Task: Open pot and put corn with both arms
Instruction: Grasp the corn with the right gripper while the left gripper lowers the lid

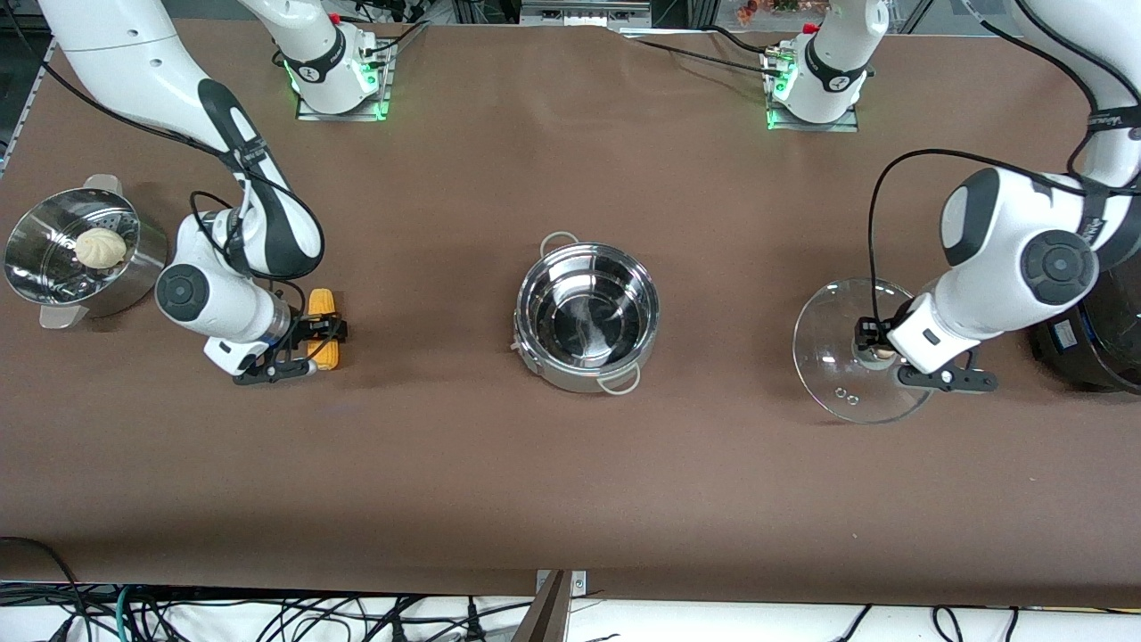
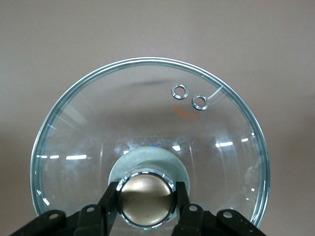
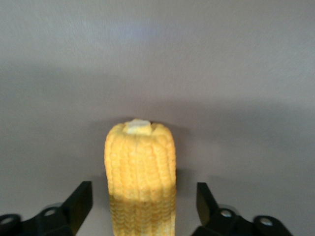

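Observation:
The steel pot [image 1: 575, 378] stands open and empty at the table's middle. Its glass lid [image 1: 829, 339] is toward the left arm's end; I cannot tell if it rests on the table. My left gripper [image 1: 878, 353] is shut on the lid's round knob [image 2: 145, 198], one finger on each side, with the glass [image 2: 147, 118] spreading out below. The yellow corn [image 1: 321, 305] lies on the table toward the right arm's end. My right gripper [image 1: 325, 332] is open around it; in the right wrist view the corn [image 3: 140, 172] lies between the fingers [image 3: 81, 199] with gaps on both sides.
A steel steamer bowl [image 1: 36, 294] holding a white bun [image 1: 99, 247] stands at the right arm's end of the table. A black rounded cooker [image 1: 1092, 348] stands at the left arm's end, close to the lid. Bare brown table lies between the pot and both grippers.

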Robot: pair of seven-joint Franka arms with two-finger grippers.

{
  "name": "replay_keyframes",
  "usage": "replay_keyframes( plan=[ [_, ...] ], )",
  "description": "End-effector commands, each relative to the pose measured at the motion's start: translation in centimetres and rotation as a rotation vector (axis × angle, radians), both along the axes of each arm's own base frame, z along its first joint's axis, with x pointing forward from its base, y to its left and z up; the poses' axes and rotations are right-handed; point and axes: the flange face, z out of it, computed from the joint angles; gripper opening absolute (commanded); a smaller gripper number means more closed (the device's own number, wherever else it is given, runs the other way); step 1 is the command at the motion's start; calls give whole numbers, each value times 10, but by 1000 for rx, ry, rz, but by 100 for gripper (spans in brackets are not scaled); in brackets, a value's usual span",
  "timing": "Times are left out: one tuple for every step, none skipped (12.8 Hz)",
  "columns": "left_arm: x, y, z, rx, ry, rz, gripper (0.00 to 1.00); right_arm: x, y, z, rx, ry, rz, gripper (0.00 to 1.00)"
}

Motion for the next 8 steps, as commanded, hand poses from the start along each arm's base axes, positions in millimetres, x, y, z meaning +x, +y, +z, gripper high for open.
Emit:
replay_keyframes(
  plan=[
    [-27, -2, -13, 2, -20, -35, 8, -3, 6, 10, 1, -25, 3, 41],
    [-37, -3, -32, -1, -19, -40, 9, 1, 6, 14, 2, -34, 4, 21],
    [-46, -5, -48, 0, -38, -55, 10, 3, 6, 19, 1, -25, 4, 7],
    [-51, -7, -60, 14, -60, -82, 10, 14, 7, 34, -2, -10, 7, 0],
    [-55, -6, -73, 18, -61, -89, 10, 27, 7, 54, -5, 16, 6, 0],
    [-57, -7, -81, 15, -61, -95, 10, 42, 14, 79, -4, 26, 12, 0],
    [-59, -7, -88, 8, -69, -93, 11, 52, 27, 102, -4, 25, 24, 0],
    [-62, -9, -98, -3, -78, -95, 12, 58, 40, 119, -9, 23, 24, 0]
  ],
)
